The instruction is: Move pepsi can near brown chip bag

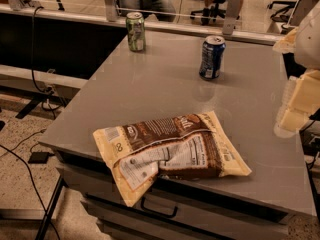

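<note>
Grey counter [165, 84], flat top, drawers under the near edge; three items rest directly on it. Pepsi can [212, 57]: upright, far right part of the top, standing alone; faint reflection on the surface below it. Green-and-white soda can [135, 31]: upright, far left corner, well apart from the pepsi can. Brown chip bag [170, 151]: lying flat, label side up, at the near edge; its lower left corner overhangs the front above a drawer handle; well apart from both cans. Gripper [295, 106]: pale, at the right edge of view, beside the counter's right side, touching none of the items.
</note>
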Controlling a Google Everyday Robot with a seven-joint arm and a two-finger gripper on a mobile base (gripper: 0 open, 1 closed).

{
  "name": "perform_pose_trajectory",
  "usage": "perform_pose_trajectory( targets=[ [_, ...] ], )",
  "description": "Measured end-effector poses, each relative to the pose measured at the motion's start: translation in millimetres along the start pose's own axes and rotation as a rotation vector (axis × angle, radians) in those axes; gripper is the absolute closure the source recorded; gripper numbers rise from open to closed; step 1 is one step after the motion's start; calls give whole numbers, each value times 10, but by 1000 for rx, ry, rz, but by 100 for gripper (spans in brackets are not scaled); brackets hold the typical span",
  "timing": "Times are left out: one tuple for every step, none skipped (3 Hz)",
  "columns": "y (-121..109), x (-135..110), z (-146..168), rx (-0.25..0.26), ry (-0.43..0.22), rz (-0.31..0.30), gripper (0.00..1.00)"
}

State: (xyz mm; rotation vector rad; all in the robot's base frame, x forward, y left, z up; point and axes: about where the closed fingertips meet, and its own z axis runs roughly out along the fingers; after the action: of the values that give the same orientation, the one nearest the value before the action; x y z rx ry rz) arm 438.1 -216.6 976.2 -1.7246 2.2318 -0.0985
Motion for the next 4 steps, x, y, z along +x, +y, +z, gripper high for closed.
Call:
perform_pose_trajectory(
  targets=[
    [-30, -22, -2, 5, -14, -4, 0],
    [-245, -8, 2, 25, -55, 12, 0],
    [-733, 56, -11, 69, -158, 67, 0],
    [-1226, 92, -60, 122, -287, 156, 0]
  ],
)
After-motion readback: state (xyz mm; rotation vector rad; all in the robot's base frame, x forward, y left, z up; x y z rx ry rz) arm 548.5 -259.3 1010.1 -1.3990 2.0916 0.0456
